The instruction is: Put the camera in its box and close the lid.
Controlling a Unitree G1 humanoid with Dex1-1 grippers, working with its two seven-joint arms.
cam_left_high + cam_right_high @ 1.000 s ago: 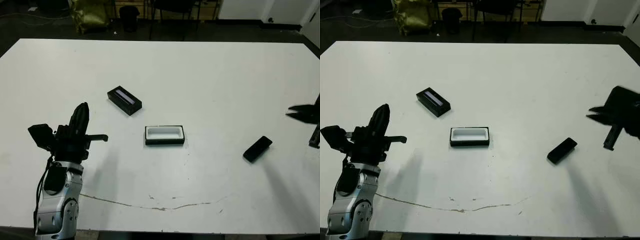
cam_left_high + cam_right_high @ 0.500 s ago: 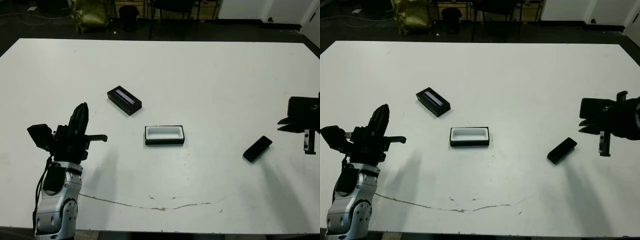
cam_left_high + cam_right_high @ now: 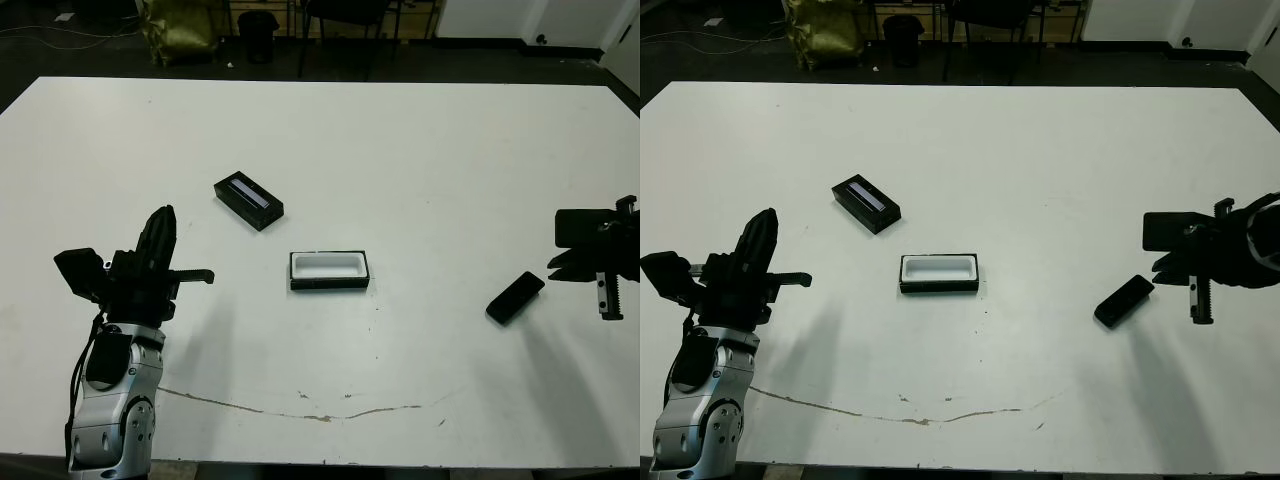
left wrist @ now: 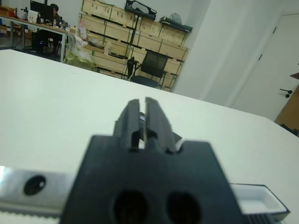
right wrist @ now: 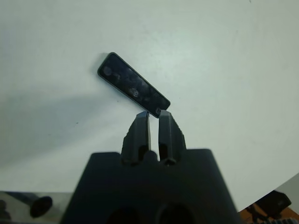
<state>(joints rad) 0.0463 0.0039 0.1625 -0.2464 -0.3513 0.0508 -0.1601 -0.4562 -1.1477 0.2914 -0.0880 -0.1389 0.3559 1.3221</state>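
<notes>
**Nothing packed yet**

My right pincer [image 5: 153, 116] hovers over the camera [image 5: 133, 88] with its fingers nearly together, gripping nothing. The camera lies well to the right of the box [image 3: 329, 270], which sits open and unfilled. The lid [image 3: 248, 200] rests beyond the box, to its left. My left pincer [image 4: 143, 112] is narrow too.

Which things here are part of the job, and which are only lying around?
Part of the job:
- camera, lying on the table near the right hand
- box, open, white lining showing
- lid, apart from the box

Only lying around:
- yellow-green bag, on the floor beyond the table
- black chair
</notes>
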